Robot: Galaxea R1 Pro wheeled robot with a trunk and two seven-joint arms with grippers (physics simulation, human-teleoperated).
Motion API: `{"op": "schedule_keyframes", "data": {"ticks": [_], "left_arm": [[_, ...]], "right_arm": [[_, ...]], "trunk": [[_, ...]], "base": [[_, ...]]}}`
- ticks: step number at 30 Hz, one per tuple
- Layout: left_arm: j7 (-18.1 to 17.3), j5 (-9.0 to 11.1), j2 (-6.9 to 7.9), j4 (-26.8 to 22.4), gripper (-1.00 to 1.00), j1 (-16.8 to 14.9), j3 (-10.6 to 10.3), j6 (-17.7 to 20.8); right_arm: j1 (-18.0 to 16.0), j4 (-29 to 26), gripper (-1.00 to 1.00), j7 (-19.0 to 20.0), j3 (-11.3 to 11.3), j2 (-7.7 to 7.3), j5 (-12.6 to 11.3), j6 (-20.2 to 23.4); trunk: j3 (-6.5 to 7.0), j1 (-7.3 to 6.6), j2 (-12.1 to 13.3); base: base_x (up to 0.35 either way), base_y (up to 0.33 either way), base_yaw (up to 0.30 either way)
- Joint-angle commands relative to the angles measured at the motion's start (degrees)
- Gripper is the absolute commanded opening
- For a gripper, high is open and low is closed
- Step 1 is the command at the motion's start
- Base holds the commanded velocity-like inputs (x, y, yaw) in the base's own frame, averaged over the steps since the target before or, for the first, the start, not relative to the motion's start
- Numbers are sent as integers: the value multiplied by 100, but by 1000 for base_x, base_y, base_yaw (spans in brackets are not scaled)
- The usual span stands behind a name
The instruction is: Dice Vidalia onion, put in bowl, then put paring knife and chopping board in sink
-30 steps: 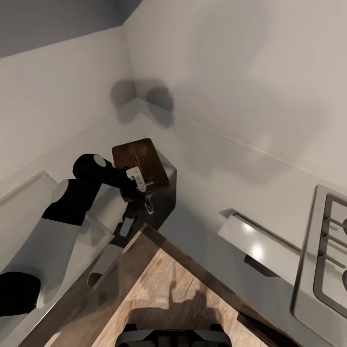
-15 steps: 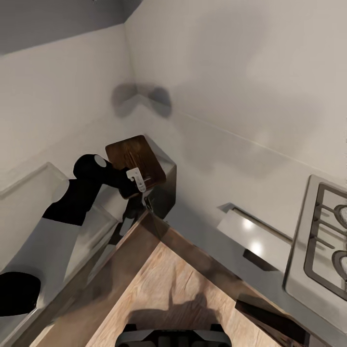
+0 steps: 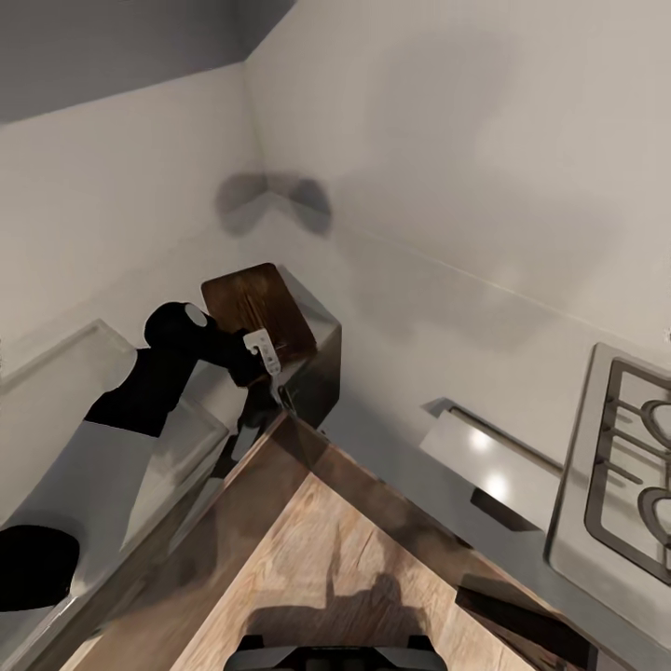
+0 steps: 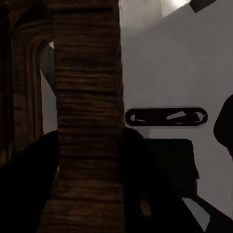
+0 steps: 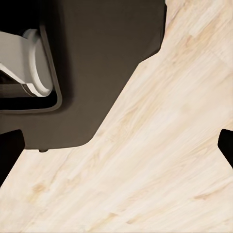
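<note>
While clamping one board (image 3: 258,311) above the bench (image 3: 410,326), the left hand (image 3: 270,363) is tilting it. The right hand's (image 5: 116,145) fingers are standing apart over wooden floor (image 5: 160,160).

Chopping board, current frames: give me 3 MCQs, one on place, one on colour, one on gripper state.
1. Where is the chopping board?
A. held up over the countertop corner
B. flat on the floor
C. on the stove

2. Its colour?
A. white
B. dark brown
C. green

3. The right gripper jaws?
A. shut on a knife
B. shut on the board
C. open, holding nothing

Key: 1 A, the left gripper grips its edge; 2 B, wood grain shows; 3 C, fingertips sit wide apart over bare floor.
</note>
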Motion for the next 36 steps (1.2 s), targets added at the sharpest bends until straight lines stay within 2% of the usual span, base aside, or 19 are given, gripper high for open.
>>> {"op": "schedule_keyframes", "data": {"ticks": [1, 2, 3, 4, 6, 7, 8, 10, 17, 21, 28, 29, 30, 33, 36], "left_arm": [[-55, -1, -23, -1632, -100, -3, 348, 604], [-56, -1, -24, -1687, -100, -3, 354, 708], [-42, -32, -16, -1751, -100, -3, 346, 1068], [-31, -198, -12, -1769, -100, -3, 353, 1319], [-22, -753, -24, -1798, -100, -3, 409, 1678], [65, -932, -16, -1802, -100, -3, 516, 1784], [240, -1003, -15, -1803, -100, -3, 587, 1819], [378, -1032, -15, -1806, -100, -3, 616, 1836], [380, -1032, -48, -1976, -100, -3, 598, 1862], [372, -1036, -158, -1996, -100, -3, 601, 1862], [372, -1038, -173, -1997, -100, -3, 613, 1871], [377, -1038, -165, -1994, -100, -3, 613, 2215], [380, -1037, -163, -1990, -100, -3, 613, 2349], [387, -1037, -164, -1989, -100, -3, 636, 2389], [389, -1038, -164, -1992, -100, -3, 807, 2388]], "right_arm": [[-2, -3, 100, 21, -9, 26, -15, -22], [-2, -4, 100, 21, -9, 22, -15, -31], [-2, -4, 100, 21, -9, 19, -15, -48], [-2, -9, 100, 21, -11, 15, -15, -53], [-2, -33, 100, 21, -43, -23, -36, -56], [-2, -37, 100, 21, -55, -26, -40, -58], [-2, -39, 100, 21, -60, -26, -43, -121], [-2, -42, 100, 21, -61, -20, -49, -227], [-2, -48, 100, 21, -62, -33, -50, -259], [-2, -95, 100, 21, -59, -27, -43, -259], [-2, -263, 100, 21, -53, -26, -22, -267], [-2, -390, 100, -24, -57, -58, -16, -701], [-2, -557, 100, -37, -61, -61, -15, -830], [-2, -647, 100, -41, -62, -62, -24, -881], [-2, -654, 100, -41, -62, -62, -24, -883]], "trunk": [[2, 3, -8], [11, 3, -8], [20, 3, -8], [29, 3, -8], [47, 3, -8], [56, 3, -8], [65, 3, -8], [81, 3, -8], [142, 3, -8], [178, 3, -8], [191, 3, -8], [191, 3, -8], [191, 3, -8], [191, 3, -8], [191, 3, -8]], "base": [[0, 0, 0], [0, 0, 0], [0, 0, 0], [0, 0, 0], [0, 0, 0], [0, 0, 0], [0, 0, 0], [0, 0, 0], [-4, -1, 0], [-248, -95, 0], [-310, -97, 0], [-303, 0, 0], [-273, 0, 0], [-290, 0, 0], [-324, 0, 0]]}}
